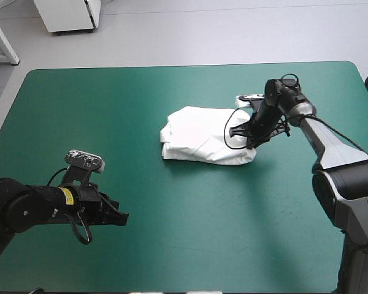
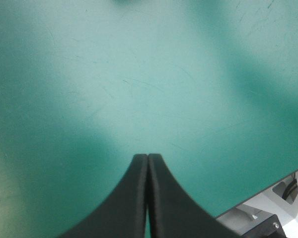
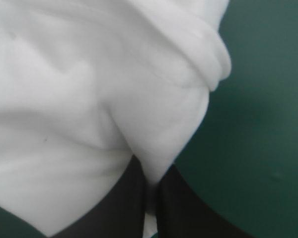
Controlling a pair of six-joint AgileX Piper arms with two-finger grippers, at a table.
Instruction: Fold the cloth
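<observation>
Item: T-shirt (image 1: pixel 202 141), white, folded bundle, on teal-green cover (image 1: pixel 172 245), approx. mid-table. Long axis runs L–R, roughly parallel w/ table's far edge; stacked folds at its left end. R gripper (image 3: pixel 150 173) at T-shirt's right near corner, black fingers pinched on a cloth fold. L gripper (image 2: pixel 147 157) well apart from T-shirt, near-left, fingers pressed together over bare cover.

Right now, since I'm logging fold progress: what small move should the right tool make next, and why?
Probably lift and carry the pinched edge across: the right tool is shut on the folded T-shirt at its right edge, while the left tool sits shut over the teal-green cover, far off.
</observation>
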